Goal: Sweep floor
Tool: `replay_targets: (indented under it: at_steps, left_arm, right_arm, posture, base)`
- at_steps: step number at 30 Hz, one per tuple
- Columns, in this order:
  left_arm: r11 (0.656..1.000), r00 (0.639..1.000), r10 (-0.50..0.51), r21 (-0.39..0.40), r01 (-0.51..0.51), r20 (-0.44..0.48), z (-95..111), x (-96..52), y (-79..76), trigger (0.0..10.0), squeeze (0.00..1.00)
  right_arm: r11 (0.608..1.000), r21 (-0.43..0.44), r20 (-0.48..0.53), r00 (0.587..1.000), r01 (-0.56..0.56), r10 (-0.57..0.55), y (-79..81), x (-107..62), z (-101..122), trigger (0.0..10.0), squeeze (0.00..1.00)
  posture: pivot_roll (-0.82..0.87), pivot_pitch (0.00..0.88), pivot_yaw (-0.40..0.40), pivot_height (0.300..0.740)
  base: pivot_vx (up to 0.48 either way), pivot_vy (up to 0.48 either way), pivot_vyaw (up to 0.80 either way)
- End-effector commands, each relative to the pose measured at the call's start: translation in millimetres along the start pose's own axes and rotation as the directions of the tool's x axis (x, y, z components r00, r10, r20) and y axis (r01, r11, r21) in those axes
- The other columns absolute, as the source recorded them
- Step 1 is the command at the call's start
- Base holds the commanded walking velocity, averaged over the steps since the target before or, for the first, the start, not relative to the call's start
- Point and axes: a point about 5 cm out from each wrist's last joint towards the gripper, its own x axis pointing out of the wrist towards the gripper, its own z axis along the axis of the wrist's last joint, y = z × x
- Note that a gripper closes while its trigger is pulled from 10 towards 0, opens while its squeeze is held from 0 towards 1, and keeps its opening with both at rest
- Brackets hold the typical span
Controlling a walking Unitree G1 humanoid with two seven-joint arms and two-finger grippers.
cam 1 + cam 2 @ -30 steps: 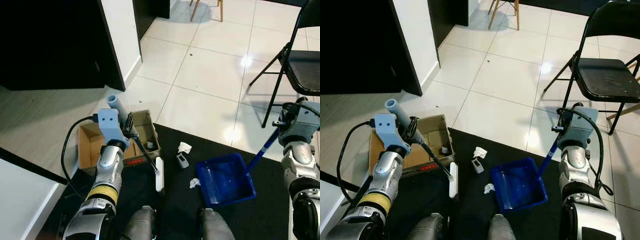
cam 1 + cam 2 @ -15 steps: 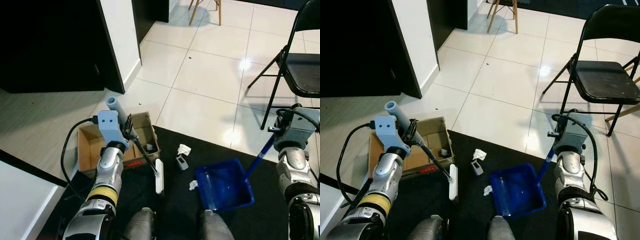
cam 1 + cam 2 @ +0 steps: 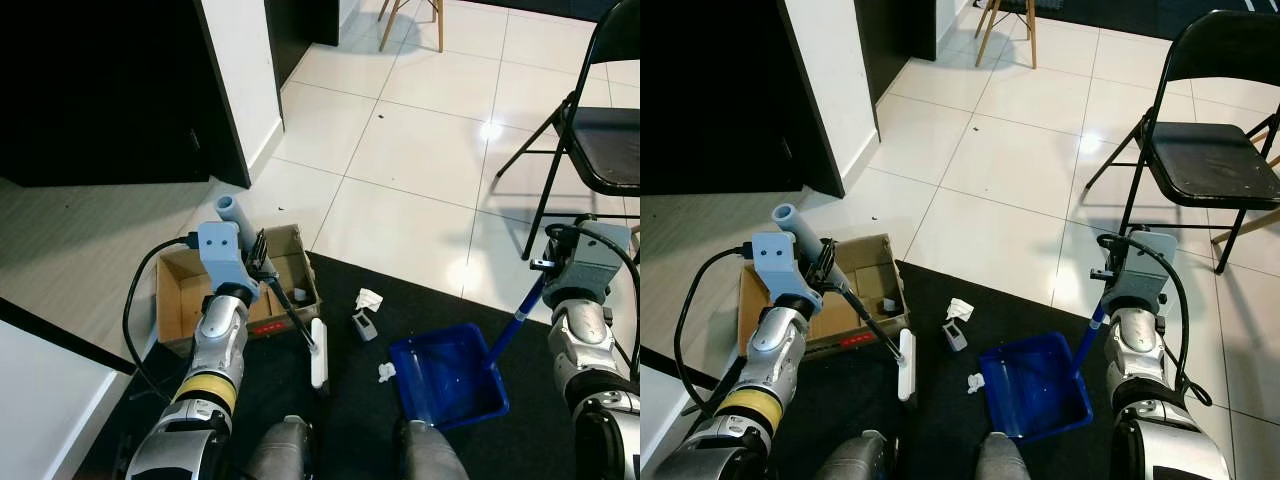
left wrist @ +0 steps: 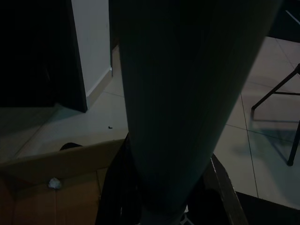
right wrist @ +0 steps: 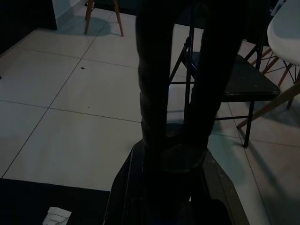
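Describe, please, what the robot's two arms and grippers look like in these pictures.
Both arms are silver metal with dark joints. The left arm has a yellow band round the forearm, a light blue wrist block with a pale grey tube on top, and a looping black cable. The right arm has a similar light blue-grey wrist block with black cables. The left gripper has long black fingers.

Cardboard boxes: one [image 3: 185,285]
Blue dustpans: one [image 3: 445,375]
Brushes: one [image 3: 318,351]
Paper scraps on mat: two [image 3: 369,298] [image 3: 387,369]
Folding chairs: one [image 3: 1210,160]
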Motion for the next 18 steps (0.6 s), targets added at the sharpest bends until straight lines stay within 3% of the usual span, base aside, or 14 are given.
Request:
replay_targets:
  at_steps: [1,6,18]
  left_arm:
    - [1.0,0.997,0.005,0.025,-0.003,-0.075,-16.0,-10.3,3.6,10.0,0.0]
    - [1.0,0.997,0.009,0.028,-0.007,-0.076,-16.7,-11.5,4.8,10.0,0.0]
    - [1.0,0.999,-0.022,0.007,0.022,-0.047,-12.2,-8.7,-0.6,10.0,0.0]
  right_arm:
    - [1.0,-0.014,0.004,1.0,0.018,-0.018,-6.1,-2.1,-1.7,10.0,0.0]
    - [0.995,-0.036,-0.025,0.995,0.097,-0.098,-29.8,-4.9,-6.1,10.0,0.0]
    - [0.993,-0.009,0.028,0.992,0.121,-0.12,-36.1,1.0,6.7,10.0,0.0]
  posture:
    - [-0.01,0.101,0.0,0.74]
    - [-0.02,0.104,0.005,0.74]
    - [-0.01,0.126,0.018,0.74]
  base:
    - [0.0,0.0,0.0]
    - [0.0,0.0,0.0]
    - [0.0,0.0,0.0]
